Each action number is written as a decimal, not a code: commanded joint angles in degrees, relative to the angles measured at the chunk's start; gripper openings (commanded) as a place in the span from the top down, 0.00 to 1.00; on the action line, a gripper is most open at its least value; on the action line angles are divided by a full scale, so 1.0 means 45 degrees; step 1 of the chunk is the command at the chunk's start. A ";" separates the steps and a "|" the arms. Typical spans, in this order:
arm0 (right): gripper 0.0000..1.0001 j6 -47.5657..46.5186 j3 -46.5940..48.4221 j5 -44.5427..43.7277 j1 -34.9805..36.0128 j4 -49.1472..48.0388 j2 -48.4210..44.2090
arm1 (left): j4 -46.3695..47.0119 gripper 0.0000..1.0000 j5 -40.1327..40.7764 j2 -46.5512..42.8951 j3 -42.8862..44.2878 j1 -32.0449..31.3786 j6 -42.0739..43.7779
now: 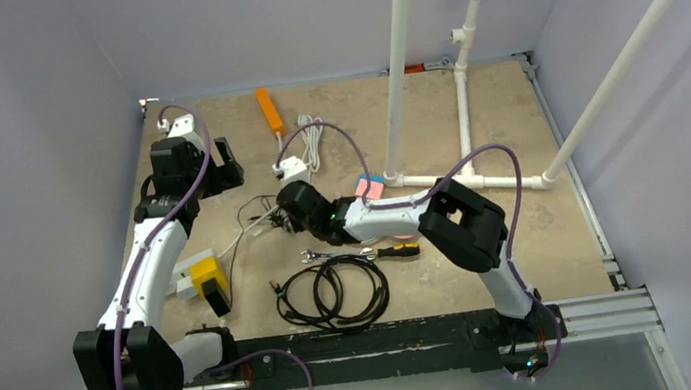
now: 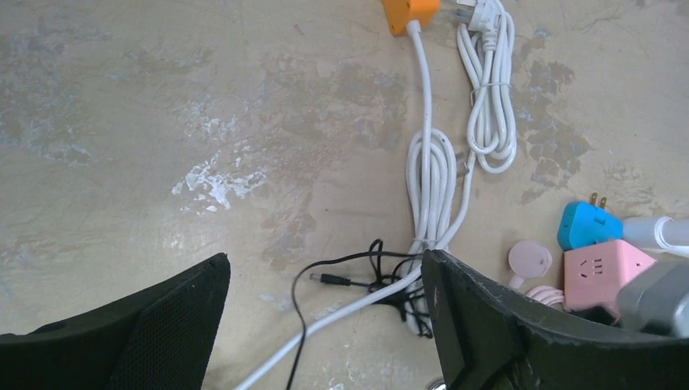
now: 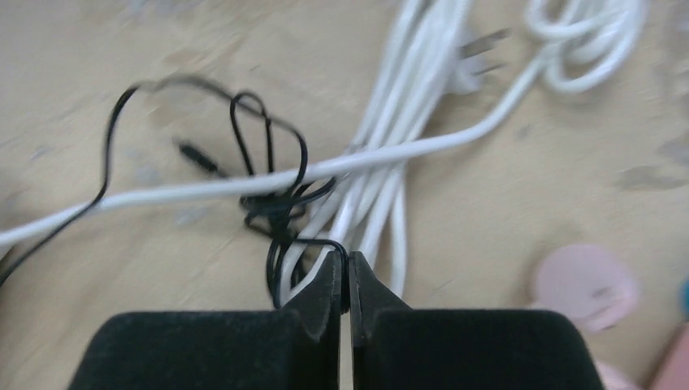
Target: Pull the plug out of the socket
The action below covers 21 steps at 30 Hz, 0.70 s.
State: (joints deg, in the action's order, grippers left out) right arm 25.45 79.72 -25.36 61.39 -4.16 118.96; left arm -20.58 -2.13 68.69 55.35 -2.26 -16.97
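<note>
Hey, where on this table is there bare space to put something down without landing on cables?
Bare table lies right of the right arm, nearer than the pipe frame. Also bare: between the orange strip and the left gripper. Crowded: the middle, with white cords, black wire, pink socket.

In the top view the power strip [image 1: 269, 110] lies at the upper middle of the table [image 1: 528, 231], and a bundled cord [image 1: 312, 139] lies just right of it. Below them, near the centre, a tangle of thin wire [image 1: 258, 212] crosses a long cord [image 1: 238, 237] that runs down-left to the socket block [image 1: 202, 271] in the lower left. A plug [image 1: 217, 299] touches the lower end of this block. The cube socket [image 1: 369, 188] lies right of centre, beside the foot of the pipe frame [image 1: 465, 119]. A wrench [image 1: 314, 256] and a screwdriver [image 1: 397, 250] lie in a row below the centre, with a coiled cable [image 1: 332, 294] below them.
</note>
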 commanded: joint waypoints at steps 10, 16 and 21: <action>1.00 -0.2178 0.1229 -0.0964 -0.3094 0.0534 0.0070 | 0.0745 0.14 -0.1888 0.0420 -0.0274 0.0053 -0.0147; 1.00 -0.2354 0.1898 -0.0108 -0.3665 0.0588 0.0388 | -0.0116 0.17 -0.2682 0.1115 -0.0318 -0.0050 0.0494; 0.69 -0.2221 0.1446 0.0928 -0.3661 0.0282 -0.0063 | -0.0930 0.19 -0.1925 0.0976 -0.0900 -0.0873 0.1245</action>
State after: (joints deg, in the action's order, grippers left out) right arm 16.25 85.67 -24.27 45.19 -0.60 120.51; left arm -21.85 -11.31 74.06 53.56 -3.16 -14.98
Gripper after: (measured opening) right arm 0.167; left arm 0.813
